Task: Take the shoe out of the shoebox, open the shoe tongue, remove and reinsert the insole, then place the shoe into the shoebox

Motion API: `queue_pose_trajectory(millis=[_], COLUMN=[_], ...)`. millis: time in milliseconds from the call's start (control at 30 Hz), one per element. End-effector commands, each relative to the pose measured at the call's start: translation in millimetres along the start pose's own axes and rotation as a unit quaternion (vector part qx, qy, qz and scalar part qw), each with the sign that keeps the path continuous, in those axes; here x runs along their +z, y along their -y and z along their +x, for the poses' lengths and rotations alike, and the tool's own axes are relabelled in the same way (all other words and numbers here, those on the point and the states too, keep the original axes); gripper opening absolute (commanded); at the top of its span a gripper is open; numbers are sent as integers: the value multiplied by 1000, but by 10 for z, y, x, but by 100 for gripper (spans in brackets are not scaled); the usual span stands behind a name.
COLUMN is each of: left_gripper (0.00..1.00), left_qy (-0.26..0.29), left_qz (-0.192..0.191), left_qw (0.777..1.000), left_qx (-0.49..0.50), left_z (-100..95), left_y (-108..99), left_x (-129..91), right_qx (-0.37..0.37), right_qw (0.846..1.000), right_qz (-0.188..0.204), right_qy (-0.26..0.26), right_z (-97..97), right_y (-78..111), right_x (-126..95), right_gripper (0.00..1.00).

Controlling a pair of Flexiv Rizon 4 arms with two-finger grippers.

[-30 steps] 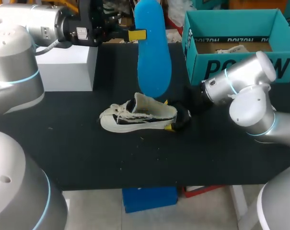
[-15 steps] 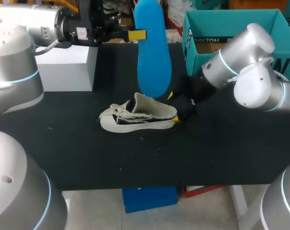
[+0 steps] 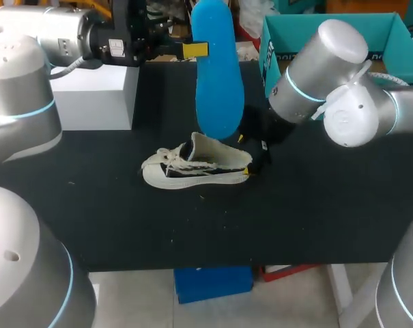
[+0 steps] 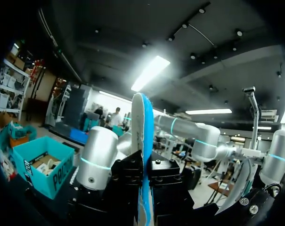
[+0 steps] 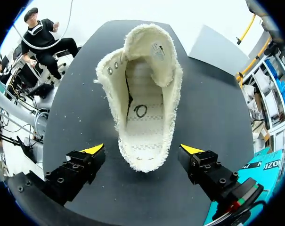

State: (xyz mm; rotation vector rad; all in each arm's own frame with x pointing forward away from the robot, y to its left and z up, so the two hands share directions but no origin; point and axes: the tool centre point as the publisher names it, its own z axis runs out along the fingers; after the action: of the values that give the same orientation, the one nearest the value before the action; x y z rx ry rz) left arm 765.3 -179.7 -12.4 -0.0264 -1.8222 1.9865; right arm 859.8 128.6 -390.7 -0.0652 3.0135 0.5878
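Done: your shoe (image 3: pixel 196 167) is out of the shoebox (image 3: pixel 278 82), insole (image 3: pixel 218 75) removed.
Left gripper (image 3: pixel 192 49): clamped on the insole.
Right gripper (image 5: pixel 143 149): fingers apart, astride the heel.
Remaining: 2 steps, reinsert and rebox.

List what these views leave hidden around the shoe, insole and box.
Head view: the right arm covers most of the shoebox interior.
Head view: unclear whether the insole's lower end touches the shoe.
Left wrist view: the insole shows edge-on only.
Right wrist view: the tongue hides the shoe's toe end.
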Motion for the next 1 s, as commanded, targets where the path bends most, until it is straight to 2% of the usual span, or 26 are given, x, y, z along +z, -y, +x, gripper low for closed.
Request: queue_pose_trajectory(millis=[33, 1000], left_gripper=[0, 0], left_qy=[1, 1], left_qz=[0, 0], left_qw=[1000, 1000], left_qx=[1, 1], left_z=[2, 2], left_y=[-11, -11], left_x=[9, 9], right_qx=[-3, -11], right_qw=[998, 995], right_qz=[62, 94], right_qy=[-9, -33], right_z=[-33, -60], right_y=[-77, -284], right_x=[8, 22], right_gripper=[100, 100])
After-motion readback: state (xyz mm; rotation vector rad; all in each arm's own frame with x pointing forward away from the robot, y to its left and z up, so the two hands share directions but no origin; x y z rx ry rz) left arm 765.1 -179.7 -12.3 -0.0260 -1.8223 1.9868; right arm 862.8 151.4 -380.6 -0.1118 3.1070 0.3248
